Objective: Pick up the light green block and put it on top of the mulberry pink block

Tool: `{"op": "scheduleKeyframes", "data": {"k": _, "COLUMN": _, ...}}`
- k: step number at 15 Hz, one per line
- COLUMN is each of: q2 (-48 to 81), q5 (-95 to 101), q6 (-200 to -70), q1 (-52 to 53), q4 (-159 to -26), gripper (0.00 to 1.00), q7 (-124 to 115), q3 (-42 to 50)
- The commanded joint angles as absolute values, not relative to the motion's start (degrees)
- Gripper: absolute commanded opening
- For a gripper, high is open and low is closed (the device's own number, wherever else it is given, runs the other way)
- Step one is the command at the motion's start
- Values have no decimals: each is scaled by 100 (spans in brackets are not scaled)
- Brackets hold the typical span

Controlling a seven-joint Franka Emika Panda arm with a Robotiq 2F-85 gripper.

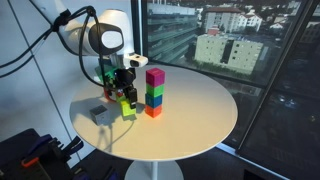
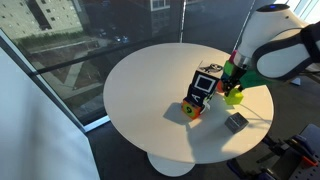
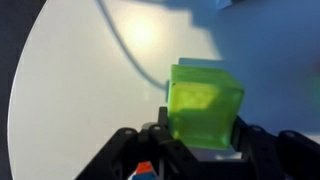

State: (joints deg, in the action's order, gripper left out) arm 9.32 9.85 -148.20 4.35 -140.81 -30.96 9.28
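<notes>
My gripper (image 1: 124, 95) is shut on the light green block (image 1: 128, 108), a lime cube held low over the white round table (image 1: 200, 125). In the wrist view the block (image 3: 205, 105) fills the space between the two black fingers (image 3: 200, 135). It also shows in an exterior view (image 2: 233, 96) under the gripper (image 2: 232, 80). The mulberry pink block (image 1: 155, 76) tops a stack of cubes just beside the gripper, above a darker green cube (image 1: 153, 90), a blue cube (image 1: 153, 101) and an orange-red cube (image 1: 152, 112).
A grey cube (image 1: 99, 113) lies on the table on the side of the gripper away from the stack, and shows in both exterior views (image 2: 236, 122). The stack (image 2: 200, 95) stands near the table's middle. Glass windows stand near the table.
</notes>
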Motion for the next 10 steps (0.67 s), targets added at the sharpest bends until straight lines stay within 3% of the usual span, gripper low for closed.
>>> {"op": "scheduleKeyframes", "data": {"k": 1, "q2": 589, "q5": 1024, "q6": -14310, "q1": 284, "q4": -13960, "gripper": 31, "q7": -2891, "q3": 839}}
{"op": "scheduleKeyframes", "data": {"k": 10, "q2": 72, "q5": 908, "q6": -13437, "q1": 62, "q4": -13607, "gripper": 31, "q7": -2560, "q3": 626}}
